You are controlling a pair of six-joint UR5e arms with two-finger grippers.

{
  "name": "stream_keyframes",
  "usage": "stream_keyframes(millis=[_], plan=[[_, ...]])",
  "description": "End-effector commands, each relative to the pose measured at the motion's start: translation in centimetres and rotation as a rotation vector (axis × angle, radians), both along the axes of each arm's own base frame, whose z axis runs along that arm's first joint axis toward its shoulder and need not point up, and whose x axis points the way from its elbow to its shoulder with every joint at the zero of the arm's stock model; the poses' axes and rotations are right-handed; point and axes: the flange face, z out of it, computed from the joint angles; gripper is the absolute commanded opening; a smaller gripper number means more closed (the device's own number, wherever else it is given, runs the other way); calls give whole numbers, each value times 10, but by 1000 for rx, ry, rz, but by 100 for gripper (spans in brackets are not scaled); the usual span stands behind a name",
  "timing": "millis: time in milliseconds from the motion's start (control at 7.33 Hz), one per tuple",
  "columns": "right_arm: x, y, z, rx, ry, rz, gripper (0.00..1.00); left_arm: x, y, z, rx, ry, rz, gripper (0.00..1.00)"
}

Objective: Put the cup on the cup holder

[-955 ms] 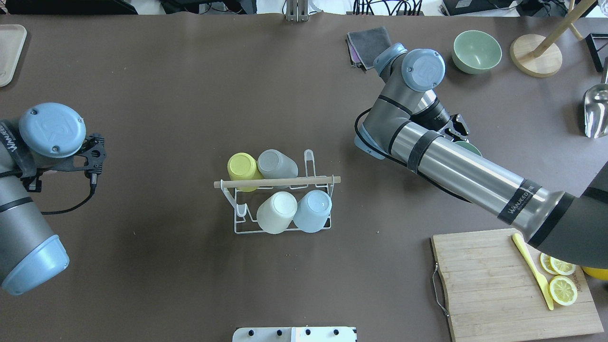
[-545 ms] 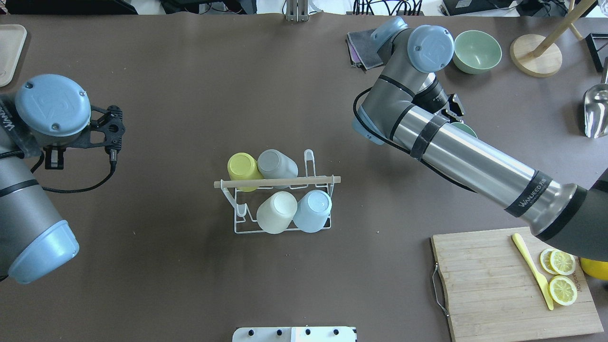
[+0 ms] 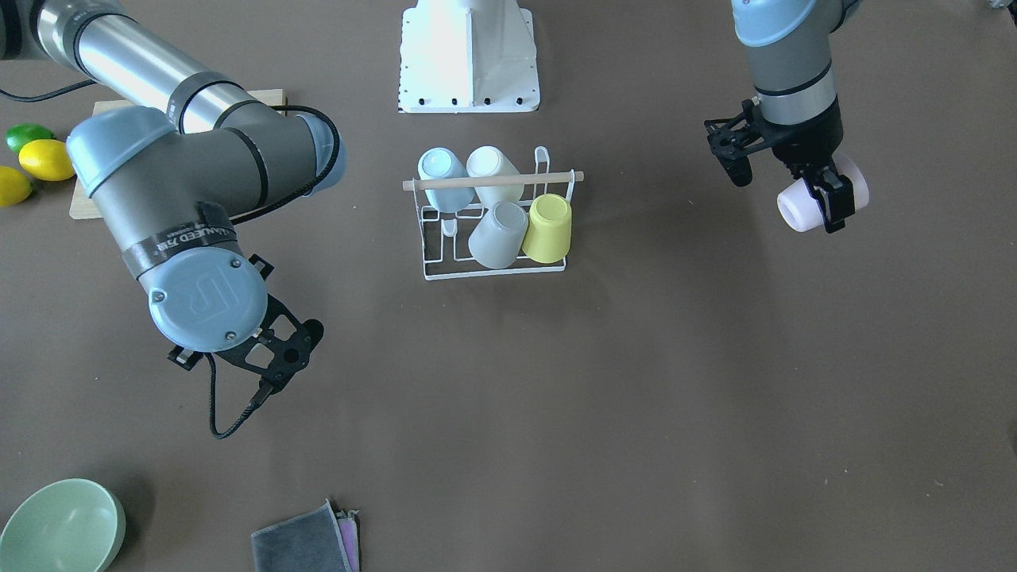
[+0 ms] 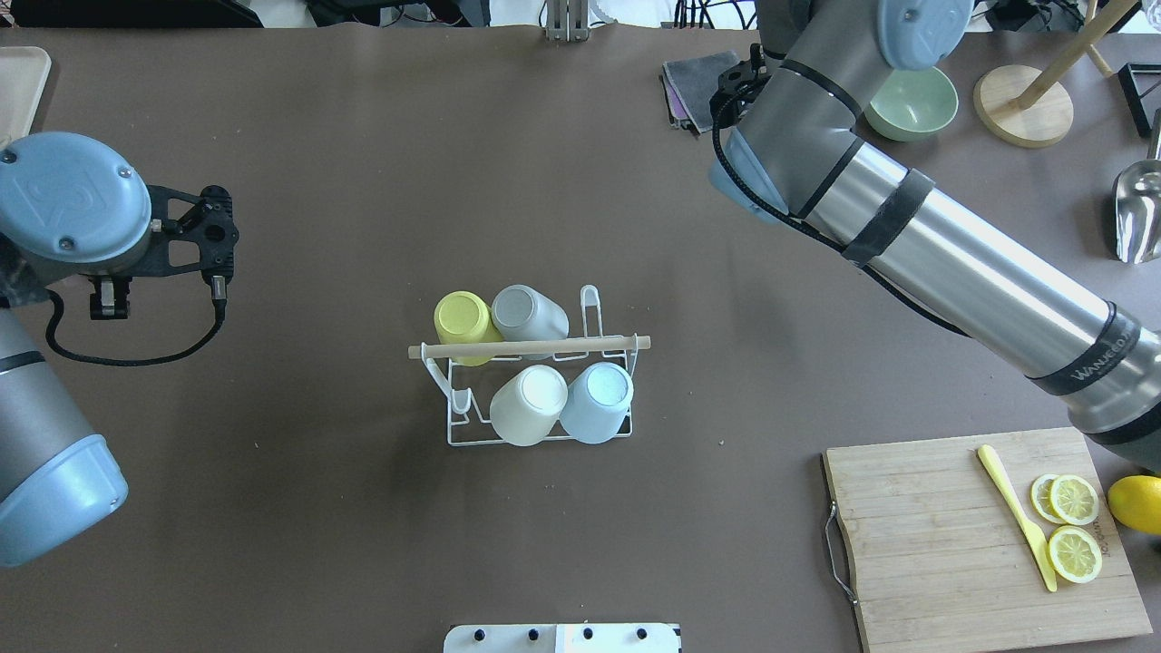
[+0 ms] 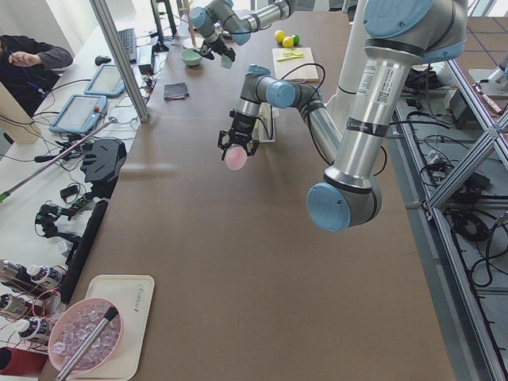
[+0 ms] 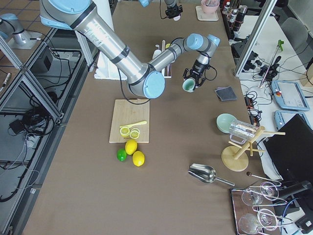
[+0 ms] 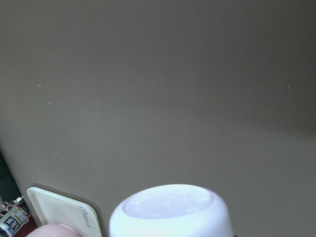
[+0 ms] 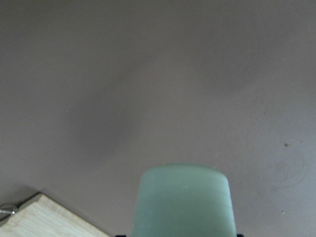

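The white wire cup holder [image 4: 526, 348] with a wooden rod stands mid-table and also shows in the front view [image 3: 493, 182]. It carries yellow, grey, cream and light blue cups. My left gripper [image 3: 828, 200] is shut on a pale pink cup [image 3: 804, 210], held sideways above the table, far to the holder's left; the cup fills the bottom of the left wrist view [image 7: 170, 210]. My right gripper [image 6: 191, 82] is shut on a green cup [image 6: 187, 86], which also shows in the right wrist view [image 8: 182, 197], above the table beyond the holder's right. The arm hides it in the overhead view.
A cutting board [image 4: 934, 544] with lemon slices and a yellow knife lies front right. A green bowl [image 4: 916, 104], a grey cloth [image 4: 691, 83], a wooden stand [image 4: 1025, 107] and a metal scoop [image 4: 1138, 213] sit at the far right. A tray [image 4: 18, 95] lies far left.
The right arm has risen and swung toward the table's far edge with the green cup, now hidden in the overhead view. The left wrist has shifted toward the far side.
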Motion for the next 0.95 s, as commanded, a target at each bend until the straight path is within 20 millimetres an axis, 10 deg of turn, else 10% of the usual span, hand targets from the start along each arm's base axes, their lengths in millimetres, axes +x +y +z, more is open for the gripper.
stream_keyframes(millis=[0, 409, 818], plan=[[37, -15, -19, 111, -322, 121, 8, -1, 6, -14, 7, 78, -17, 40], [88, -22, -30, 204, -641, 307, 4, 4, 12, -32, -11, 255, -96, 37], [90, 5, -61, 303, -894, 380, 1, 27, -1, -20, 77, 472, -73, 37]])
